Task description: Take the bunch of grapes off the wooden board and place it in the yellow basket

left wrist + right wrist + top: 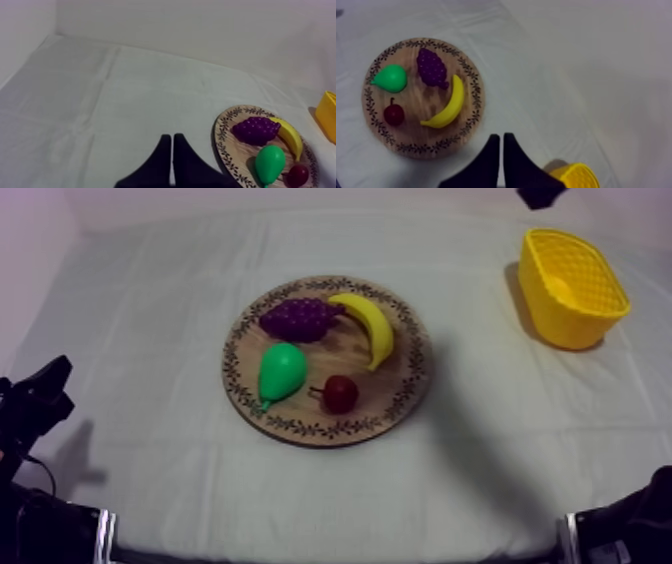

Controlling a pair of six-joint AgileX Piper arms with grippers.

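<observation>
Black fingers of right gripper (pixel 501 137) pressed together in a narrow wedge, nothing between them. It hangs high over the cloth between the round wooden board (pixel 300 431) and the yellow basket (pixel 565 323). Left gripper (pixel 171 137) likewise closed on nothing, low at my left side, well apart from the board.

Bunch of grapes (pixel 298 318) lies on the board, on its far-left part. Banana (pixel 368 323) is just beside it, its upper end touching or nearly so; I cannot tell which. Pear (pixel 282 371) just beside on the near side. Small red fruit (pixel 340 393) apart from the grapes.

Step, as I judge it: pick not yet begun, approach stage. The right arm looks the better choice, since the basket stands at its side.

Next move calls for spreading the fingers, then coming down over the grapes, with the jaws kept off banana and pear.

Room: bare cloth between board and basket, nothing in the carry path. Basket sits near the far right edge of the table, so I would drop from directly above it.
</observation>
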